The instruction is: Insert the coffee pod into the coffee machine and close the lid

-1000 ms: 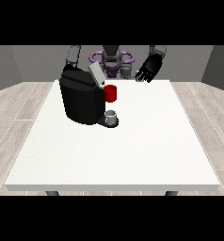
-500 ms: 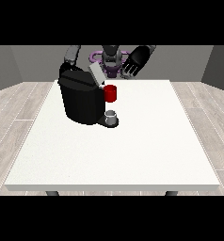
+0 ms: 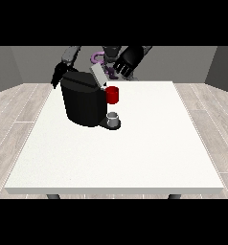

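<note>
**2 hands up near the machine, lid raised**

2 black hands show at the far side of the table (image 3: 135,158). Seen from the table's middle, the hand at the view's right (image 3: 127,61) hangs at about 12 o'clock, above the far edge, its fingers spread and hanging down, holding nothing. It is just to the 2 o'clock side of the machine's lid (image 3: 98,75), which stands tilted up, open. The hand at the view's left (image 3: 58,75) sits at 10 o'clock, close against the machine's back corner; whether its fingers are wide or curled I cannot tell. The machine (image 3: 84,101) stands at 10 o'clock on the table. A red thing at the machine (image 3: 112,94) sits at its front. Below that, a grey thing (image 3: 113,117) rests on the machine's base; I cannot tell it for the pod.
</note>
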Controlling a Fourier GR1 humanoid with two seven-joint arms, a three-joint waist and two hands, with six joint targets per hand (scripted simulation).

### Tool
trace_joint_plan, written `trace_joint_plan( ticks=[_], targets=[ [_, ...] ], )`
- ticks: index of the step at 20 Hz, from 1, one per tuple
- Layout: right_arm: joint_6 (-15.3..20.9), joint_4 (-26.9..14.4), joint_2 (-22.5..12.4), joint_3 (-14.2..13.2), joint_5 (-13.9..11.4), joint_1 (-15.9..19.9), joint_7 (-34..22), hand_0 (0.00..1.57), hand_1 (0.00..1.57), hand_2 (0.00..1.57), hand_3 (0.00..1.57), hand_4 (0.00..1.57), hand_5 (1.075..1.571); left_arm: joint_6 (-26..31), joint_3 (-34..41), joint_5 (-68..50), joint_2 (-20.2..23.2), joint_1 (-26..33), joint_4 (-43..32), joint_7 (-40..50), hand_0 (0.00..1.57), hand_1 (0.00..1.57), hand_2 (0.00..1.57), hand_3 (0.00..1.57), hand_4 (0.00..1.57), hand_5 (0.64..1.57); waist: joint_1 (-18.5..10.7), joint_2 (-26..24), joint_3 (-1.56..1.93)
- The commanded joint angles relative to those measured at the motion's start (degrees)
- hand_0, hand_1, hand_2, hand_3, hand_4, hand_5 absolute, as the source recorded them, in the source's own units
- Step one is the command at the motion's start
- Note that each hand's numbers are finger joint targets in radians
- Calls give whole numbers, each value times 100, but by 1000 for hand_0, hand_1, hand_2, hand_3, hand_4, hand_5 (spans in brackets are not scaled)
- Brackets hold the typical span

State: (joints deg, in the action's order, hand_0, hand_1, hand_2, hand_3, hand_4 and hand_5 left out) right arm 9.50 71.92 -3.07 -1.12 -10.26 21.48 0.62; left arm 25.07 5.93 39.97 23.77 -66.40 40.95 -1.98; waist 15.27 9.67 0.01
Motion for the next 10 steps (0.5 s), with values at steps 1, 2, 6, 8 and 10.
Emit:
trace_joint_plan(
  ticks=[1,2,6,8,10],
  targets=[
    [-23,9,-87,-167,114,-41,85,0,0,0,0,178,1571,-187,9,44,-61,67,1,-83,1222,1222,1288,1238,475,1571,-4,183,0],
    [9,-131,-145,-307,163,199,228,0,0,0,0,186,1571,108,43,12,122,-335,9,-17,1225,1225,1284,1233,478,1571,-32,367,2],
    [-17,164,-202,-225,95,474,-239,0,0,0,0,0,1571,9,21,117,224,-279,-190,-205,1258,1258,1299,1245,494,1571,96,500,-1],
    [173,234,62,-22,-38,390,-243,0,0,0,0,147,1571,-36,14,150,317,-312,-207,-429,1195,1195,1286,1247,487,1571,113,612,-1],
    [167,212,-7,-60,-51,325,-88,0,0,0,0,100,1571,91,75,121,325,-470,-313,-241,1188,1188,1266,1227,471,1571,237,645,0]
  ],
)
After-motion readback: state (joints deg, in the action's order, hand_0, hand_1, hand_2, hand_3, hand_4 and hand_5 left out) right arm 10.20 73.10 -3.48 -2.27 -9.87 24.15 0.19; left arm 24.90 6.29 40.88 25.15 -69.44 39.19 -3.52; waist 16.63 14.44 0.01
